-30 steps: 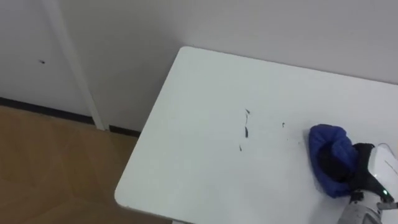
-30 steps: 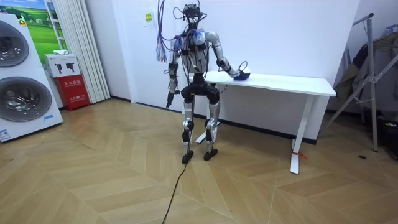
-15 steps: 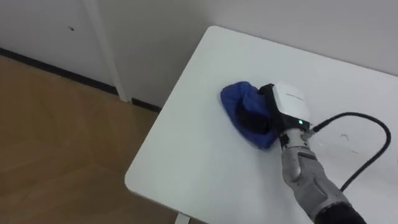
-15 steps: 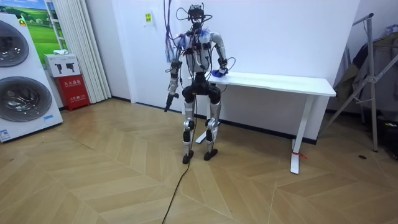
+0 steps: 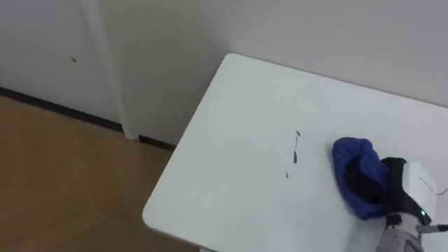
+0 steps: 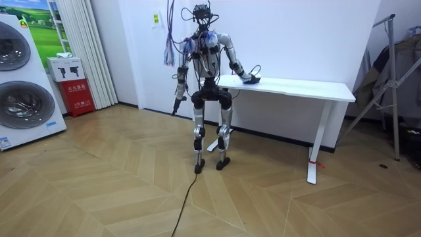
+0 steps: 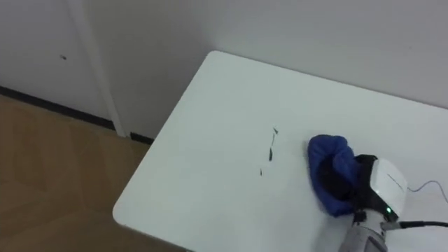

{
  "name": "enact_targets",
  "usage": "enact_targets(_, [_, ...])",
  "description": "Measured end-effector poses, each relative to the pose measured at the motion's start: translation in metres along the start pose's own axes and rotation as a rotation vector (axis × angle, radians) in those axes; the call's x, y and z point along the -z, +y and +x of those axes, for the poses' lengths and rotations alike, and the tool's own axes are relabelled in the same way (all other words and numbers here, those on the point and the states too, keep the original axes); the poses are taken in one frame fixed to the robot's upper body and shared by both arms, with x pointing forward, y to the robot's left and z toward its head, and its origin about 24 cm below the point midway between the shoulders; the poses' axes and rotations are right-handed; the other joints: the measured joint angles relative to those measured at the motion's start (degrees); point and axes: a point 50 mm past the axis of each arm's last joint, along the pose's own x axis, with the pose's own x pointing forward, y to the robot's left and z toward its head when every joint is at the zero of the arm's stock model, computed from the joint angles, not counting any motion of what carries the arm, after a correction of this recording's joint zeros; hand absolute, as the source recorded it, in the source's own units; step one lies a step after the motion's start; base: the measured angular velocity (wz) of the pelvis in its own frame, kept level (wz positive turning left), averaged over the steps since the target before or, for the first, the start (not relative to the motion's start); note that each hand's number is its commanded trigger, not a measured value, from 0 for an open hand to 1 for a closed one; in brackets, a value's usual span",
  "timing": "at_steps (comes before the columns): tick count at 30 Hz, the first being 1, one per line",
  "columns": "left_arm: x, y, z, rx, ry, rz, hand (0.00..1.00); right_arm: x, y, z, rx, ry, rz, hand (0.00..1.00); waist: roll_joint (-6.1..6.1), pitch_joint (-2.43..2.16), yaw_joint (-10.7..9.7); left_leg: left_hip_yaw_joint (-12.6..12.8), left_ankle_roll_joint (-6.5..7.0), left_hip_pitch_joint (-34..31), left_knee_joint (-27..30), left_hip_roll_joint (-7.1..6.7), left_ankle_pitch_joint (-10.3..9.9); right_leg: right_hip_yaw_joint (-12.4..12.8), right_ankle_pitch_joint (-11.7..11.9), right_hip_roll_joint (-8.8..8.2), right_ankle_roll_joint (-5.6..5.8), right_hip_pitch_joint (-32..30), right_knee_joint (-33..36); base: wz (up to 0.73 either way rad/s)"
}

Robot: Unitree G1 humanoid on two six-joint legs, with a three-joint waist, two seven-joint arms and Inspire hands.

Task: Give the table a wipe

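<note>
**Wiping stroke, cloth on desk.** The blue cloth [image 5: 352, 168] lies bunched on the white desk [image 5: 231, 147], right of centre and just right of a short trail of dark marks [image 5: 295, 148]. The right hand [image 5: 404, 189] rests on the cloth's near-right side, sunk in its folds; we cannot tell whether it clutches or merely presses. The left hand [image 6: 176, 103] hangs at the robot's side, its state unreadable. We judge the cloth light, soft and apt to crumple or slip, so it is best pressed flat over its middle. Open desk lies to the left and far. The left edge drops to the wood floor [image 5: 56, 182], and the far edge meets the wall [image 5: 315, 35].
</note>
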Motion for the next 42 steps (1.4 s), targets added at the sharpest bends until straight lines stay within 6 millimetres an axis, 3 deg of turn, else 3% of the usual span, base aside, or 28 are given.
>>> enact_targets(4, [-0.012,-0.014,-0.001,0.040,-0.035,-0.001,0.00,-0.027,0.003,0.014,-0.025,-0.032,-0.013,1.00,0.39,0.23,1.7,2.1,-0.05,-0.1,0.0,0.11,0.0,1.9,0.3,0.32,-0.54,-1.7,1.3,-0.36])
enact_targets(7, [-0.019,-0.019,-0.001,0.057,-0.056,-0.004,0.00,-0.072,0.008,0.028,-0.075,-0.125,-0.019,1.00,0.35,0.90,3.9,3.1,-0.32,-1.3,0.1,-0.05,0.3,3.1,0.9,0.66,-1.31,-4.1,2.2,-0.44])
enact_targets(9, [-0.018,-0.019,-0.001,0.058,-0.053,0.017,0.00,-0.114,0.015,0.031,-0.128,-0.259,-0.052,1.00,0.40,1.16,6.4,4.1,-0.52,-1.6,0.0,0.07,0.4,4.1,1.1,1.22,-1.72,-4.9,2.2,-0.21])
enact_targets(12, [-0.016,-0.017,0.000,0.052,-0.040,0.022,0.00,-0.156,0.010,0.038,-0.132,-0.401,-0.083,1.00,-0.24,1.95,8.7,3.2,-1.01,-3.6,0.2,0.01,0.7,3.4,1.1,1.19,-2.07,-6.6,1.9,0.12])
enact_targets(14, [-0.007,-0.016,-0.001,0.051,-0.002,0.033,0.00,-0.164,0.007,0.043,-0.124,-0.414,-0.082,1.00,-0.18,1.90,9.6,2.3,-0.94,-4.4,0.5,0.06,1.0,2.5,1.2,1.11,-2.07,-7.0,1.3,0.35])
enact_targets(16, [0.009,-0.016,-0.003,0.058,0.052,0.046,0.00,-0.163,0.005,0.044,-0.126,-0.407,-0.072,1.00,-0.17,1.88,9.4,1.3,-0.96,-5.2,0.9,0.19,1.0,1.7,1.2,0.98,-2.06,-7.1,1.2,0.28])
enact_targets(19, [0.028,-0.015,-0.008,0.068,0.098,0.052,0.00,-0.139,0.006,0.041,-0.124,-0.380,-0.042,1.00,-0.21,1.84,7.6,0.9,-0.99,-4.9,1.1,0.17,1.0,0.9,0.9,0.44,-1.69,-6.0,0.1,0.28])
enact_targets(22, [0.033,-0.010,-0.008,0.058,0.114,0.018,0.00,-0.095,0.008,0.032,-0.099,-0.284,-0.002,1.00,-0.26,1.64,4.2,0.9,-0.99,-3.9,1.0,0.09,1.0,-0.3,0.4,-0.06,-0.78,-4.1,-0.9,0.32])
enact_targets(24, [0.029,-0.002,-0.007,0.032,0.077,0.010,0.00,-0.052,0.005,0.020,-0.058,-0.173,0.034,1.00,-0.38,1.11,0.9,1.3,-0.98,-2.9,0.9,-0.11,1.0,-0.2,0.0,-0.78,-0.21,-2.7,-0.6,0.26])
enact_targets(26, [0.026,0.002,-0.006,0.018,0.060,0.003,0.00,-0.025,0.002,0.013,-0.040,-0.075,0.037,1.00,-0.35,0.37,0.2,1.8,-0.97,-1.5,0.8,-0.23,1.0,-0.2,0.0,-0.86,0.00,-1.3,-0.5,-0.10])
enact_targets(28, [0.021,0.004,-0.005,0.012,0.036,0.002,0.00,-0.014,0.001,0.012,-0.034,-0.029,0.034,1.00,-0.39,0.15,0.3,2.5,-0.90,-0.3,0.8,-0.39,1.0,0.3,0.0,-0.89,0.03,-0.5,-0.1,-0.48])
enact_targets(31, [0.002,-0.001,-0.002,0.020,-0.018,-0.006,0.00,-0.025,0.003,0.016,-0.039,-0.038,0.029,1.00,-0.19,0.27,1.3,4.8,-0.44,-0.1,0.8,-0.62,0.7,1.3,0.0,-0.97,-0.01,-2.6,1.9,-0.73])
enact_targets(33, [-0.015,-0.009,0.001,0.031,-0.051,-0.015,0.00,-0.059,0.014,0.024,-0.071,-0.080,0.015,1.00,0.22,0.60,5.5,6.1,0.35,-0.2,1.2,-0.74,0.2,1.1,0.8,-0.89,-1.46,-5.8,4.7,-1.16])
enact_targets(34, [-0.018,-0.011,0.001,0.035,-0.058,-0.009,0.00,-0.071,0.017,0.025,-0.091,-0.104,0.007,1.00,0.29,0.70,6.4,6.1,0.58,-0.4,1.4,-0.73,0.0,0.9,1.2,-0.82,-2.02,-6.4,4.8,-1.13])
enact_targets(35, [-0.022,-0.013,0.002,0.042,-0.068,-0.004,0.00,-0.097,0.025,0.027,-0.130,-0.167,-0.008,1.00,0.59,0.86,8.0,7.1,1.00,-1.4,1.6,0.04,-0.5,-0.9,2.3,-0.63,-1.15,-7.7,5.0,-0.87])
enact_targets(36, [-0.026,-0.016,0.003,0.047,-0.071,0.011,0.00,-0.119,0.033,0.024,-0.163,-0.225,-0.016,1.00,0.88,1.13,9.7,9.1,0.72,-2.6,3.0,1.21,-0.6,-4.5,0.1,-2.47,0.61,-9.1,11.0,-0.64])
enact_targets(37, [-0.028,-0.016,0.003,0.048,-0.078,0.017,0.00,-0.127,0.036,0.022,-0.175,-0.252,-0.030,1.00,0.94,1.13,10.5,9.4,0.56,-3.1,3.5,1.62,-0.6,-6.3,-1.8,-4.23,0.69,-8.9,14.8,-0.33])
enact_targets(38, [-0.029,-0.018,0.003,0.046,-0.085,0.029,0.00,-0.146,0.042,0.018,-0.194,-0.319,-0.052,1.00,0.91,1.18,13.2,10.4,-0.03,-3.7,3.7,2.04,-0.4,-8.5,-5.2,-8.49,1.40,-7.5,20.5,-0.37])
enact_targets(39, [-0.029,-0.019,0.003,0.041,-0.088,0.036,0.00,-0.167,0.044,0.015,-0.203,-0.406,-0.082,1.00,0.69,1.57,15.7,11.4,-0.34,-4.4,4.3,2.02,-0.2,-8.7,-6.8,-13.04,2.93,-5.5,22.7,-0.43])
enact_targets(40, [-0.028,-0.019,0.003,0.040,-0.085,0.040,0.00,-0.176,0.045,0.014,-0.203,-0.450,-0.097,1.00,0.44,1.72,16.7,11.7,-0.52,-5.3,4.9,1.97,-0.3,-8.9,-6.7,-14.97,3.44,-4.2,22.4,-0.36])
enact_targets(41, [-0.027,-0.020,0.002,0.041,-0.083,0.049,0.00,-0.191,0.043,0.014,-0.195,-0.511,-0.099,1.00,-0.02,1.97,18.8,11.8,-0.92,-7.8,7.3,2.01,-0.5,-9.5,-5.2,-18.78,4.38,-2.0,20.3,-0.12])
enact_targets(42, [-0.025,-0.021,0.002,0.044,-0.079,0.053,0.00,-0.202,0.039,0.016,-0.170,-0.547,-0.098,1.00,-0.23,2.11,20.5,11.3,-1.56,-10.8,10.1,2.90,-0.9,-9.7,-3.3,-20.17,6.90,-0.8,16.7,0.00])
